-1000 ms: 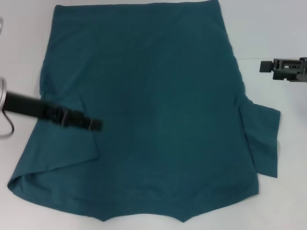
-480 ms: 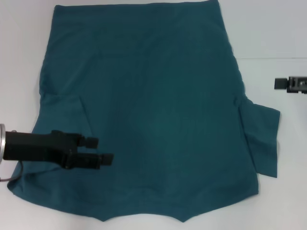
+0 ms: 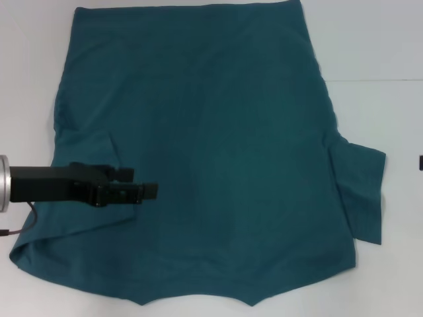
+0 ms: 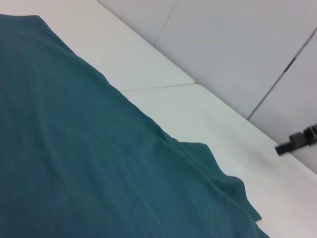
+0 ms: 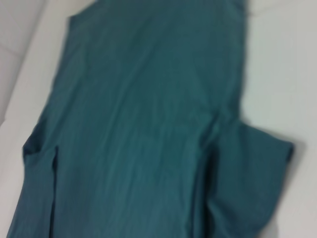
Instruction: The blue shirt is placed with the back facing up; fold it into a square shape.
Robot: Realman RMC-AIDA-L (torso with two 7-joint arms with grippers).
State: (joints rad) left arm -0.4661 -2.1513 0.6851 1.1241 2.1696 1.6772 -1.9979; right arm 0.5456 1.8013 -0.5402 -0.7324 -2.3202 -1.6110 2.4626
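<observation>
The blue shirt [image 3: 225, 145] lies spread flat on the white table [image 3: 377, 39], hem at the far side and collar at the near edge. Its left sleeve [image 3: 92, 155] is folded inward over the body, while the right sleeve [image 3: 363, 191] sticks out sideways. My left gripper [image 3: 142, 183] hovers over the shirt's near-left part beside the folded sleeve, open, with nothing seen between its fingers. Only a dark sliver of my right gripper [image 3: 421, 162] shows at the table's right edge; the left wrist view shows the right gripper [image 4: 297, 141] far off beyond the shirt [image 4: 74, 148].
Bare white tabletop borders the shirt on the left [image 3: 26, 99] and right [image 3: 390, 112]. A seam line in the table [image 3: 370, 80] runs on the right. The right wrist view shows part of the shirt [image 5: 138, 124] from the side.
My left gripper dropped toward the near-left part of the shirt, then rose a little and reached further right. The right gripper drew back to the right, almost out of the head view.
</observation>
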